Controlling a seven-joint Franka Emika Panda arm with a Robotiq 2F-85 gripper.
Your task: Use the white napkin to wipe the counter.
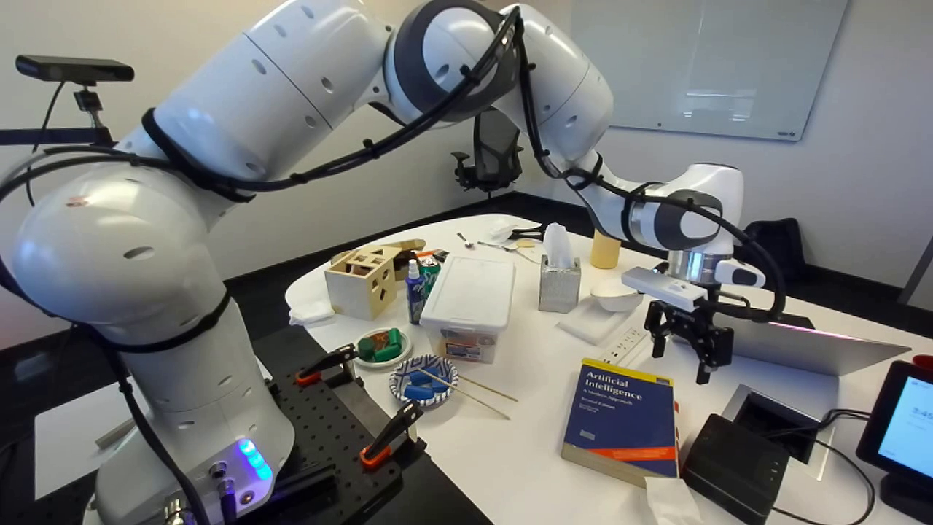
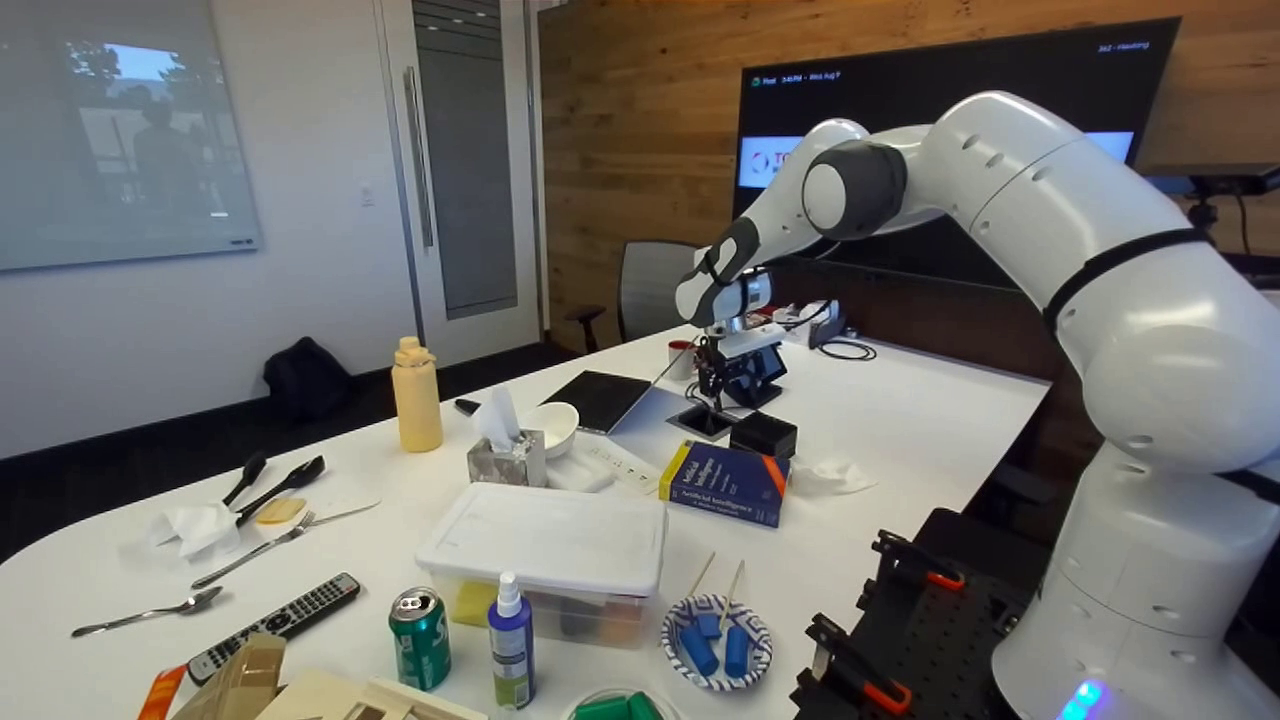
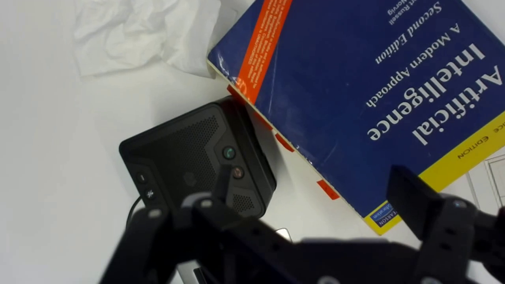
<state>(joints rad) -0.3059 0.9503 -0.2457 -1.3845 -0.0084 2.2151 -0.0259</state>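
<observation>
Nearest in an exterior view: crumpled white napkin [image 1: 671,502] on the smooth white round-edged desk [image 1: 510,456], just beside the near end of a thick dark-blue book [image 1: 619,414] with yellow and orange bands. Just right of the book, a squat black speakerphone [image 1: 735,467]. Farther on, my black pincer [image 3: 311,177] hangs above the desk, spread wide. Beyond it, an open silver laptop [image 1: 809,348]; left of that, a patterned grey tissue box [image 1: 560,286]; farther still, a pale-yellow bottle [image 1: 605,251].
</observation>
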